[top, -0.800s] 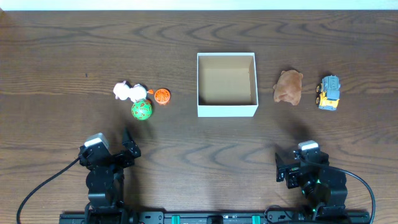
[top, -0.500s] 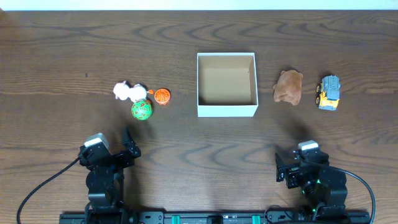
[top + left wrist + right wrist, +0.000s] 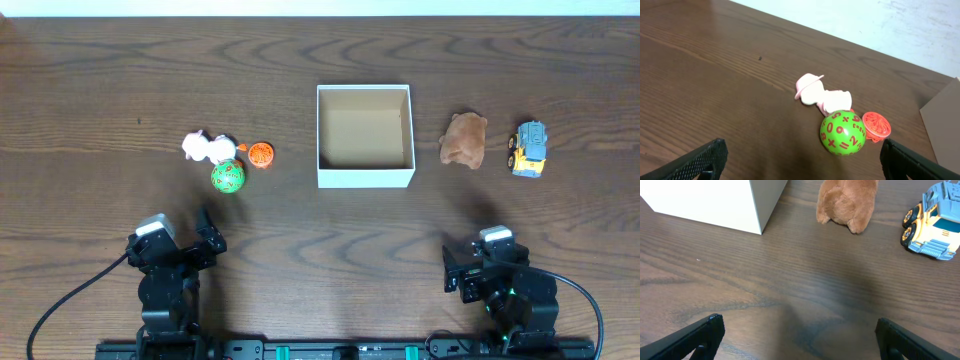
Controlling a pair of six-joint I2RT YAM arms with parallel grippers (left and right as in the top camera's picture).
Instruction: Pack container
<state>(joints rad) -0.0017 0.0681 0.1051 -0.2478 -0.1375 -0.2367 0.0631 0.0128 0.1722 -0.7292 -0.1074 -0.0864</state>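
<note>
The container (image 3: 365, 178) is a square, lidless box with thin white walls and a tan cardboard floor. It stands upright at the middle of the dark wooden table (image 3: 320, 60), and nothing lies inside it. It is about twice as wide as the larger toys around it. In the right wrist view its white outer wall and 1 corner fill the upper left.

To its left, well apart from it, 3 small toys huddle together. A pink-and-white figure (image 3: 208, 148) lies on the table, with a green ball (image 3: 228, 176) printed with red numerals touching its near side. An orange ridged disc (image 3: 261, 154) sits just beside the ball, on the side towards the box. To the right of the box lies a brown plush animal (image 3: 464, 140), near the wall but not touching it. Beyond the plush stands a yellow and blue-grey toy truck (image 3: 529, 148).

The left fingers (image 3: 707, 159) are spread wide, their 2 black tips showing at the opposite lower corners of the left wrist view. They hold nothing and hang over bare wood, short of the 3 toys. The right fingers (image 3: 700, 335) are spread just as wide and grip nothing. They sit near the table's front edge, well short of the box, the plush and the truck.
</note>
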